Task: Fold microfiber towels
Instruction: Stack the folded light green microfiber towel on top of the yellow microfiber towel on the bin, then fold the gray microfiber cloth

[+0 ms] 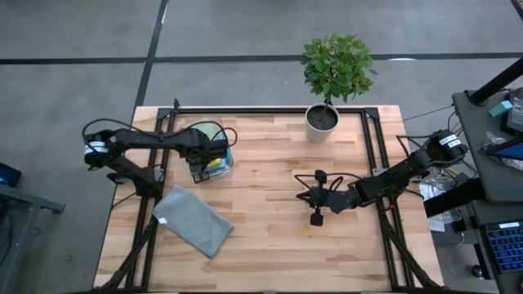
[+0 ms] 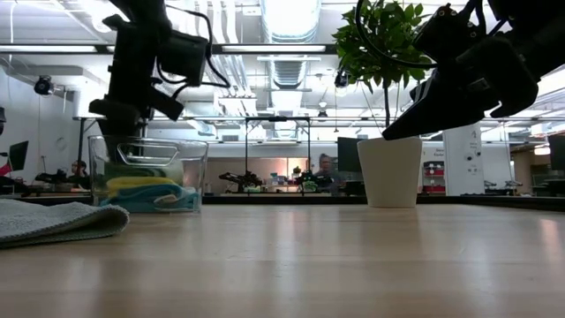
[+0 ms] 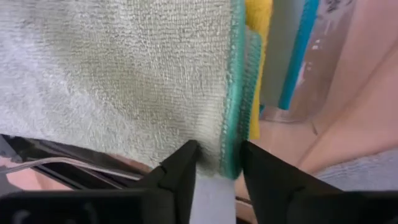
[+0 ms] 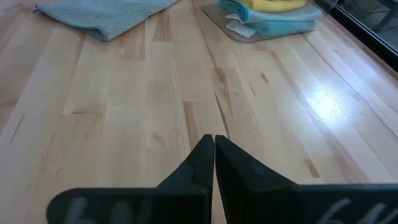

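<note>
At the left of the high view, the left tool [image 1: 206, 166] hangs over the clear bin [image 1: 226, 160], fingers narrowly parted around a pale towel's [image 3: 124, 81] teal edge. Yellow [image 2: 141, 184] and teal [image 2: 146, 200] towels lie in the bin — a grey towel [image 1: 194, 220] lies folded on the surface [image 1: 270, 237], lower left. Right of centre, the right tool [image 1: 316, 219] rests shut — empty.

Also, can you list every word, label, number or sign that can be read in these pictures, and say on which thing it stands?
No text can be read in any view.
White tag on a towel in the bin: any print is too small to read.
Signs in the room behind the table, low view: too blurred to read.
Plant pot, grey towel, arms: no lettering visible.
</note>
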Tool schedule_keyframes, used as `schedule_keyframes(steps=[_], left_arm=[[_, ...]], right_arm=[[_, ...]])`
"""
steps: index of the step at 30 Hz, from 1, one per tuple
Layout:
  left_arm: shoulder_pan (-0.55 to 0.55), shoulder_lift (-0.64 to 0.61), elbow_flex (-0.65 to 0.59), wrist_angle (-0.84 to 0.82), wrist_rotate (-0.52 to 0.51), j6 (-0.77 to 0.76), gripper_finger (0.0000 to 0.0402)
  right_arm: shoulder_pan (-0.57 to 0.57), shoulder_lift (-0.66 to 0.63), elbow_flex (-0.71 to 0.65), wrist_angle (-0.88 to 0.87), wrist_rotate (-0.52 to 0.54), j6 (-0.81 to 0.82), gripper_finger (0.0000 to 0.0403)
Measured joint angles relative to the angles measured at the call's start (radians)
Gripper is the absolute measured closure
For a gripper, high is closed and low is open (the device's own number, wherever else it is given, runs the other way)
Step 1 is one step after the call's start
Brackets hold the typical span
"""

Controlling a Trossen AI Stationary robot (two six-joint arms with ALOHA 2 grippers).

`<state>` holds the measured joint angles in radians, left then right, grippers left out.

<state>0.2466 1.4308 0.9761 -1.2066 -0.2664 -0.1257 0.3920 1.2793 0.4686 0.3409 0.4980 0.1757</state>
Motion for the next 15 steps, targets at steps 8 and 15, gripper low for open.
schedule_keyframes(steps=[8, 15], left_arm=[[0.0, -0.009, 0.104, -0.126, 0.01, 0.014, 0.0247], [0.003, -0.015, 0.207, -0.186, -0.004, 0.112, 0.0244]], right_arm=[[0.0, 0.0, 0.0, 0.0, 0.0, -0.003, 0.0394], [-0.002, 0.0, 0.0, 0.0, 0.001, -0.003, 0.0394]])
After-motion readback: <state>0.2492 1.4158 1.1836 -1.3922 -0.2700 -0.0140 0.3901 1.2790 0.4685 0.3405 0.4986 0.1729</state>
